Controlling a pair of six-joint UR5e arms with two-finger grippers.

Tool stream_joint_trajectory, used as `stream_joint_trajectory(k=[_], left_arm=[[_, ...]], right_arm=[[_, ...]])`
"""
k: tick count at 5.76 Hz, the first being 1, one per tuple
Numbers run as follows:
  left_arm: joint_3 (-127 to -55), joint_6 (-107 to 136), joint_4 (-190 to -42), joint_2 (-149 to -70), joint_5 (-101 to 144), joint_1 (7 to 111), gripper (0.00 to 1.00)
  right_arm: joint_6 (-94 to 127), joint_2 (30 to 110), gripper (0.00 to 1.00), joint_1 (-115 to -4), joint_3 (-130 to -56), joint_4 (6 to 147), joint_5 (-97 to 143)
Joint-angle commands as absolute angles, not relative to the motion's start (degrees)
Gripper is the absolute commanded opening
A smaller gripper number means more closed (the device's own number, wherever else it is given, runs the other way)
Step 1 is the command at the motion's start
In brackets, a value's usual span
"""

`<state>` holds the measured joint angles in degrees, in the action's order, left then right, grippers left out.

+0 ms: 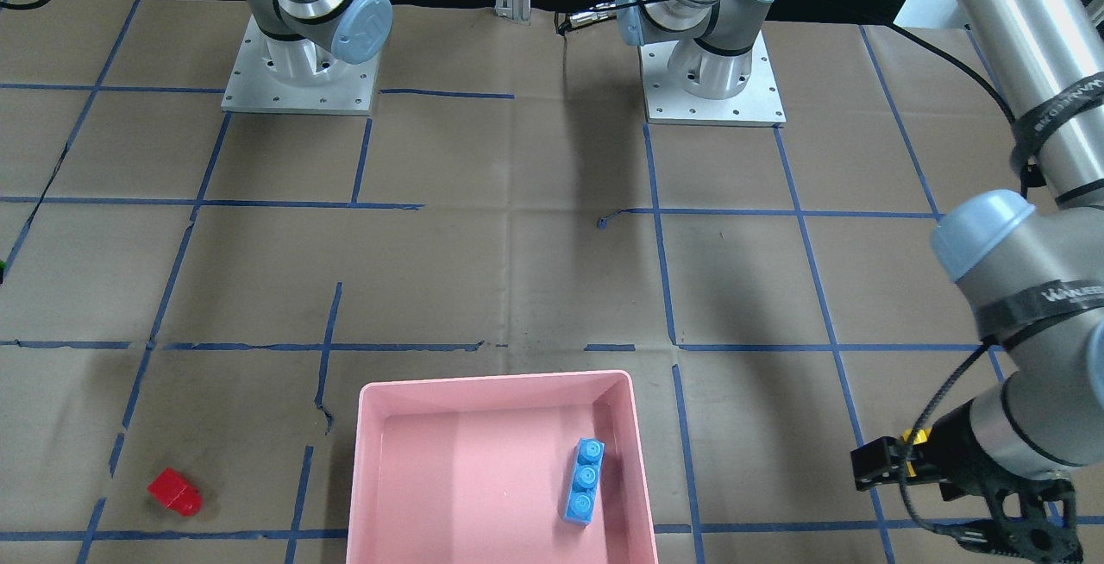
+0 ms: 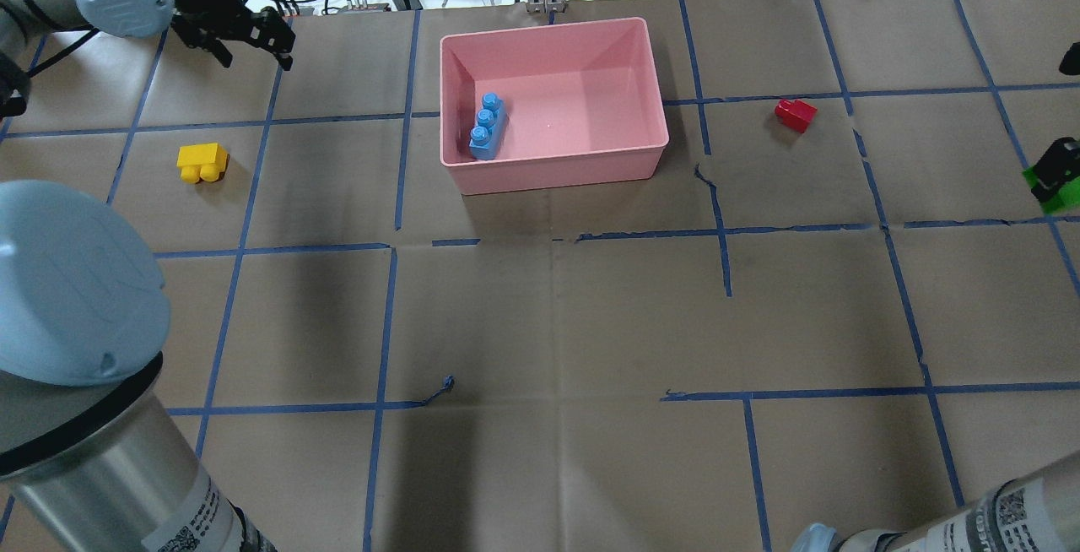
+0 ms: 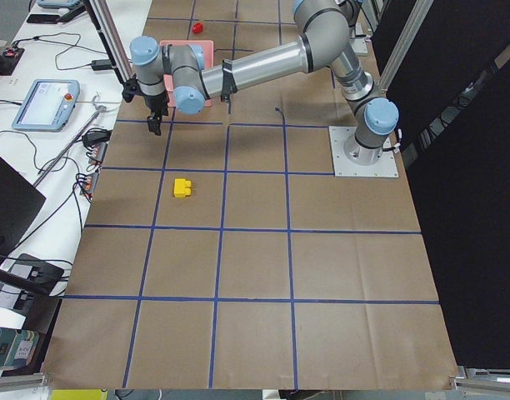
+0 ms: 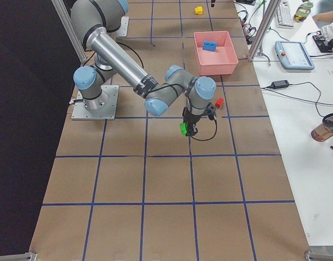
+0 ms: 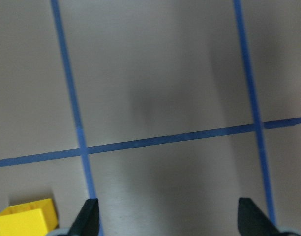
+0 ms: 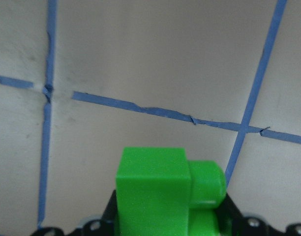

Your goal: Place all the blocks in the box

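The pink box (image 2: 557,170) stands at the far middle of the table. The long blue block (image 2: 486,126) lies inside it by its left wall. The yellow block (image 2: 202,163) lies on the table to the box's left. My left gripper (image 2: 249,37) is open and empty, beyond the yellow block, which shows at the lower left of the left wrist view (image 5: 25,221). The red block (image 2: 795,115) lies to the right of the box. My right gripper (image 2: 1055,170) is shut on the green block (image 6: 160,191) over the table's right half, nearer than the red block.
The table is covered in brown paper with a grid of blue tape. Both arm bases (image 1: 300,72) stand at the robot's side. Cables, a tablet (image 3: 45,102) and other gear lie on the white bench beyond the table's far edge.
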<state>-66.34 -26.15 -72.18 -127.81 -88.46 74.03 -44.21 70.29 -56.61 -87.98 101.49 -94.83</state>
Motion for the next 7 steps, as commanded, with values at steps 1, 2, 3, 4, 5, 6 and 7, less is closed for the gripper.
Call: stream_joint_trajectory(k=[1,2,3,4,5,6,7], left_arm=[[-69.8,-47.2,-72.0,-129.1,-88.8,68.6,1.0],[-73.0,-62.2,-70.1,-128.6,-88.9,67.2,1.0],[-75.6,-73.1,-67.6,-128.1,-88.9,65.9,1.0],[-78.0,-87.0,-66.0,-128.2,-88.8,63.1,1.0],[-79.4,-94.1,-61.4,-128.9,-88.7,62.4,1.0],[-81.2,-95.5,-56.6,-129.3,-88.2,62.0,1.0],[-82.3,-96.8,-54.4,-129.5,-87.7,62.0,0.99]], right_arm=[[-30.4,70.3,0.34,-67.1,-77.5,89.4,-91.2],[-21.6,70.3,0.34,-73.5,-76.0,89.4,-90.3],[-11.4,69.9,0.33,-79.8,-75.4,89.8,-86.3],[-2.3,67.2,0.33,-86.9,-72.8,91.4,-86.0],[6.2,62.2,0.33,-92.8,-67.4,92.8,-85.9],[10.9,55.4,0.33,-96.9,-60.3,92.9,-86.0],[11.9,50.4,0.33,-98.1,-56.6,93.0,-86.0]])
